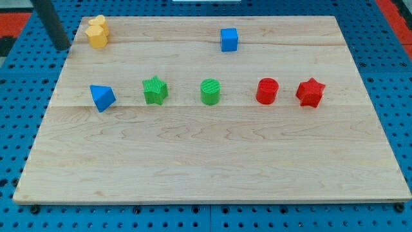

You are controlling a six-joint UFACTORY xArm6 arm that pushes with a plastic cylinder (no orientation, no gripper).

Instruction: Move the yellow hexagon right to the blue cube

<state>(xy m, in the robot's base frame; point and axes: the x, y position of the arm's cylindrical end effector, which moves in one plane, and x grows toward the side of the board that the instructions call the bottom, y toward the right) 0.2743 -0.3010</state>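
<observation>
Camera view: wooden counter (212, 167) on a blue pegboard, eight blocks on it. The yellow hexagon (97, 32) sits at the view's top left corner of the counter, with a separate yellow heart-shaped block right behind it. The blue cube (229, 39) is near the view's top, middle-right, well apart from the hexagon with bare wood between them. Middle row, left to right in the view: blue triangle (102, 97), green star (155, 90), green cylinder (210, 91), red cylinder (267, 91), red star (310, 92), all apart from each other and none in the line between hexagon and cube. My tip (62, 47) is at the view's top left, just off the counter edge, beside the hexagon on its left, near but apparently not touching. No jaws on this rig, just a plain rod, so nothing to open or close. Progress: the hexagon is far from the cube, so the push looks not yet done; basically the whole move is left. The tip is on the correct side for a push toward the view's right, so a straight slide along the top strip should do it, path clear.
</observation>
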